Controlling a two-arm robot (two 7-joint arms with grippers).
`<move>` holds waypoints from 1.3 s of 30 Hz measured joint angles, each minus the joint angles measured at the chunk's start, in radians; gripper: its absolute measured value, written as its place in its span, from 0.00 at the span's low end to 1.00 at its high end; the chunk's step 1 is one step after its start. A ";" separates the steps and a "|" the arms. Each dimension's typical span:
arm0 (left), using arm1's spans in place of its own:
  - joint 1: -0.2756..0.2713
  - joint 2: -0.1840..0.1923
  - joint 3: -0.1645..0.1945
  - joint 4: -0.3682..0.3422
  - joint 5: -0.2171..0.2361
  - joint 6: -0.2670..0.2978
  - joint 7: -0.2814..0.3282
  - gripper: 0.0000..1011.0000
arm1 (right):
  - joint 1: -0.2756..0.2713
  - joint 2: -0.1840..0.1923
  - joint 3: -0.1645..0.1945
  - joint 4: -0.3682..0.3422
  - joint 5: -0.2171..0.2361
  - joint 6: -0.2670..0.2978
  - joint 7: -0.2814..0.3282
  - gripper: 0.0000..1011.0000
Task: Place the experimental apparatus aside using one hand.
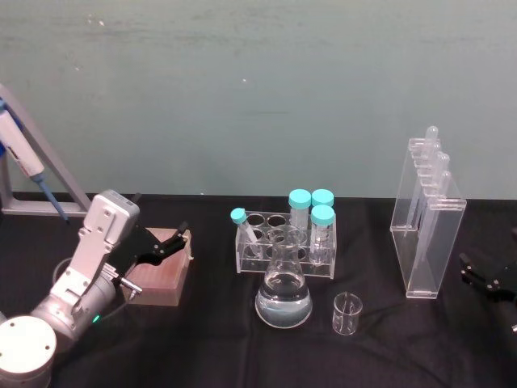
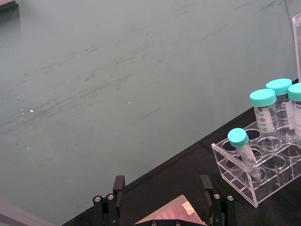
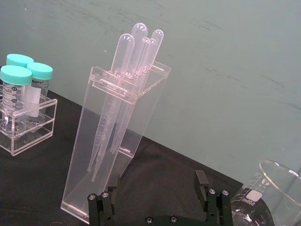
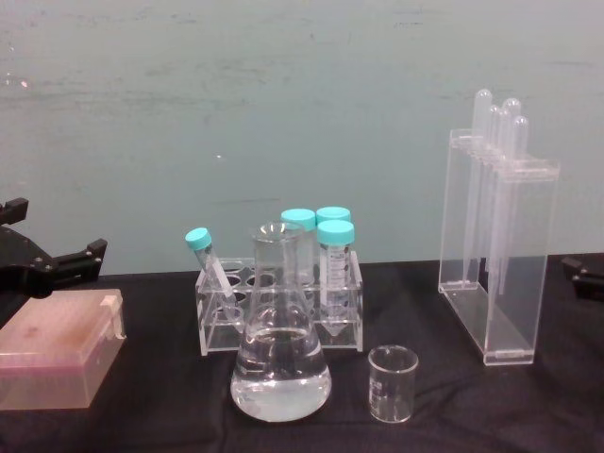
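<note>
Nothing of the apparatus is gripped yet, so the step in hand looks like the first reach. In the head view the conical flask (image 1: 283,293) with clear liquid stands low at centre on the black tabletop (image 1: 202,343). The small glass beaker (image 1: 348,314) is just beside it towards the right. The tube rack (image 1: 287,244) with its teal-capped tubes stands directly behind the flask. The tall acrylic pipette stand (image 1: 426,220) rises at the right, well apart from the flask.

The stand seems the natural first item, since the right end effector (image 1: 478,272) sits at the right edge, near its base. That stand is tall and narrow and likely to tip, so a grip low on its walls, squarely across the narrow faces, should keep it upright. A slow lift should keep the pipettes from rattling out. The flask would need a hold at the neck and a level carry so the liquid does not slosh.

In its own wrist view the right end effector (image 3: 153,187) has its fingers spread wide and empty, facing the stand without touching it. The left end effector (image 1: 170,241) is at the lower left of the head view, hovering over a pink box (image 1: 161,276). Its fingers are also spread and hold nothing.
</note>
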State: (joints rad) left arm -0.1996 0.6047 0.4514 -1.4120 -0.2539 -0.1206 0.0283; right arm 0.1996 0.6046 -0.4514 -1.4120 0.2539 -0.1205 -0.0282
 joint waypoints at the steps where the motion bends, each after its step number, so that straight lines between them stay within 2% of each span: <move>1: 0.000 0.000 0.000 0.000 0.000 0.000 0.000 0.99 | 0.000 0.000 0.000 0.000 0.000 0.000 0.000 0.99; 39: 0.000 0.000 0.000 0.000 0.000 0.000 0.000 0.99 | 0.000 0.000 0.000 0.000 0.000 0.000 0.000 0.99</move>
State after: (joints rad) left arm -0.1995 0.6047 0.4514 -1.4120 -0.2539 -0.1205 0.0283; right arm 0.1995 0.6047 -0.4514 -1.4120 0.2539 -0.1205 -0.0283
